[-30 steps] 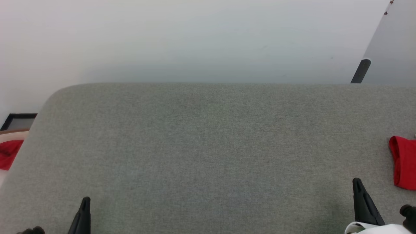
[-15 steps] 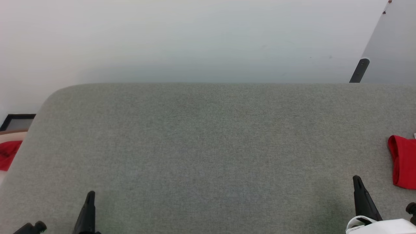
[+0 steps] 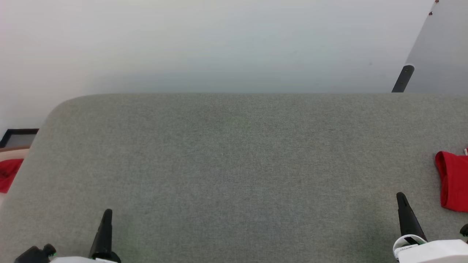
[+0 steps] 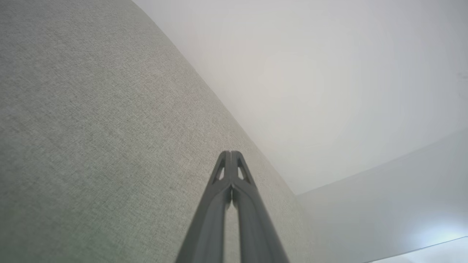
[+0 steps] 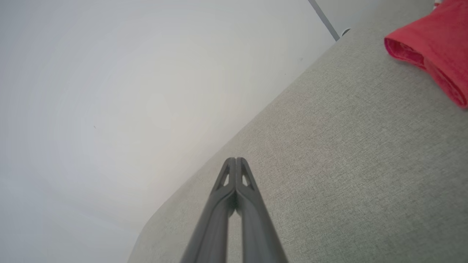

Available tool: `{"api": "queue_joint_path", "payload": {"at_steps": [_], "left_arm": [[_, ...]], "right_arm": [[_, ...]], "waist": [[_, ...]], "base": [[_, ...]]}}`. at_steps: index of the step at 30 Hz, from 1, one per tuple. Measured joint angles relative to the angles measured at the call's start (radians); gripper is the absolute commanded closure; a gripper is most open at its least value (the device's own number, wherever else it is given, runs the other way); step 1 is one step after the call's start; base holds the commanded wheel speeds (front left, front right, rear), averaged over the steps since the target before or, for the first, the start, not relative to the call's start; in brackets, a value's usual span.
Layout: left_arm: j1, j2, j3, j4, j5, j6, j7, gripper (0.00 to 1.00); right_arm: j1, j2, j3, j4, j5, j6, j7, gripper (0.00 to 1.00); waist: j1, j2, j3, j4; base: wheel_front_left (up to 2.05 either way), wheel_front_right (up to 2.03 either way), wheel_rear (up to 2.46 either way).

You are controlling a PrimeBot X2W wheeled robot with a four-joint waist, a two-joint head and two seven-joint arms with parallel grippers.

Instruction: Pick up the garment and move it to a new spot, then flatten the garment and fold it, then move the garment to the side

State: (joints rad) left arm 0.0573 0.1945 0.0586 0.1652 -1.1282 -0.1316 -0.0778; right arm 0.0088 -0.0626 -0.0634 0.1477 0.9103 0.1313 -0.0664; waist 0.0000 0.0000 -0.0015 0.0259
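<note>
Garment [image 3: 453, 180] lies folded at the counter's [image 3: 234, 153] right edge, so both empty, pressed-together claws, left [image 4: 230, 155] and right [image 5: 236, 160], should retreat without snagging it.

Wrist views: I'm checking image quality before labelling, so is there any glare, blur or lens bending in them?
Left wrist view: the grey surface's edge bows from the wide lens, and a bright patch glows bottom right. Right wrist view: soft even light, no hard shadows; the garment looks sharp, but the right pincer is blurred toward its base. Left pincer is blurred there too.
</note>
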Motion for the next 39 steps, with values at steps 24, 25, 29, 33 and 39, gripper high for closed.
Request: {"api": "queue_joint_path", "payload": {"at_steps": [24, 25, 29, 33, 39], "left_arm": [[-0.059, -0.052, 0.018, 0.030, -0.183, 0.000, 0.070, 1.00], [-0.061, -0.054, 0.019, 0.032, -0.188, 0.000, 0.073, 1.00], [-0.074, -0.062, 0.021, 0.035, -0.213, 0.000, 0.084, 1.00], [-0.079, -0.069, 0.024, 0.040, -0.241, 0.000, 0.093, 1.00], [-0.094, -0.080, 0.028, 0.044, -0.275, 0.000, 0.109, 1.00]], "right_arm": [[-0.040, -0.002, -0.008, 0.037, 0.271, 0.000, 0.060, 1.00], [-0.041, -0.002, -0.009, 0.038, 0.279, 0.000, 0.063, 1.00], [-0.045, -0.002, -0.011, 0.042, 0.321, 0.000, 0.071, 1.00], [-0.049, -0.002, -0.012, 0.049, 0.354, 0.000, 0.077, 1.00], [-0.060, -0.002, -0.015, 0.056, 0.409, 0.000, 0.094, 1.00]], "waist": [[0.0000, 0.0001, 0.001, -0.008], [0.0000, 0.0000, 0.001, -0.008], [0.0000, 0.0001, 0.002, -0.009], [0.0000, 0.0001, 0.002, -0.011], [0.0000, 0.0001, 0.002, -0.013]], "base": [[0.00, 0.00, 0.00], [0.00, 0.00, 0.00], [0.00, 0.00, 0.00], [0.00, 0.00, 0.00], [0.00, 0.00, 0.00]]}}
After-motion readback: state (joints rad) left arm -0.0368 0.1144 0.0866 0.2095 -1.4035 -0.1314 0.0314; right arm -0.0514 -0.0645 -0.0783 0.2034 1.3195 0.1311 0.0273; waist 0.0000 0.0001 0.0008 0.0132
